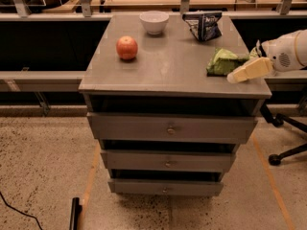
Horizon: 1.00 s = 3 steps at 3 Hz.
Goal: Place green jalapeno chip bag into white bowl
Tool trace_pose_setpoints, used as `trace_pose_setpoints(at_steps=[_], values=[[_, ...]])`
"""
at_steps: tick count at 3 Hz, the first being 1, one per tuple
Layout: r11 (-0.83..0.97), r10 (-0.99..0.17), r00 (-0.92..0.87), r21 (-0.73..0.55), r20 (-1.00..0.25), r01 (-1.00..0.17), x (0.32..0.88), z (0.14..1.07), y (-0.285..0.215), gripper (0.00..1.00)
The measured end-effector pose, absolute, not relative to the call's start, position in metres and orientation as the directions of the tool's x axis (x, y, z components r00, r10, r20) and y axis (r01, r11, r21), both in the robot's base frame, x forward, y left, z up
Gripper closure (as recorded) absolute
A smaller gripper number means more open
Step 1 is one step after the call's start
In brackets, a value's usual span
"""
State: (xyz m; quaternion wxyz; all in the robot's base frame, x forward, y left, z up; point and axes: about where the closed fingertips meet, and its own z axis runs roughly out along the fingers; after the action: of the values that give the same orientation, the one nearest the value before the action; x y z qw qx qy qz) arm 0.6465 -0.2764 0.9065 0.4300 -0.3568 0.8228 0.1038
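The green jalapeno chip bag (223, 61) lies crumpled on the right side of the grey cabinet top (168, 66). My gripper (241, 65) reaches in from the right edge above the cabinet top. It is open, and its beige near finger (249, 70) is above the bag's front right end. The white bowl (154, 22) stands upright and empty at the back centre, well to the left of the gripper.
A red apple (127, 48) sits at the left middle of the top. A dark blue-black snack bag (204, 25) stands at the back right, next to the bowl. Below are three drawers. An office chair base (283, 152) is on the floor at right.
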Motion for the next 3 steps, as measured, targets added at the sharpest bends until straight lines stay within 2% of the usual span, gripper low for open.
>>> trace_pose_setpoints(at_steps=[1,2,3], values=[[0.735,-0.517,-0.338,-0.205,-0.786,-0.646,0.680,0.907,-0.279,0.00],[0.740,-0.518,-0.338,-0.214,-0.786,-0.637,0.708,0.901,-0.287,0.00],[0.751,-0.495,-0.358,-0.182,-0.792,-0.635,0.725,0.882,-0.297,0.18]])
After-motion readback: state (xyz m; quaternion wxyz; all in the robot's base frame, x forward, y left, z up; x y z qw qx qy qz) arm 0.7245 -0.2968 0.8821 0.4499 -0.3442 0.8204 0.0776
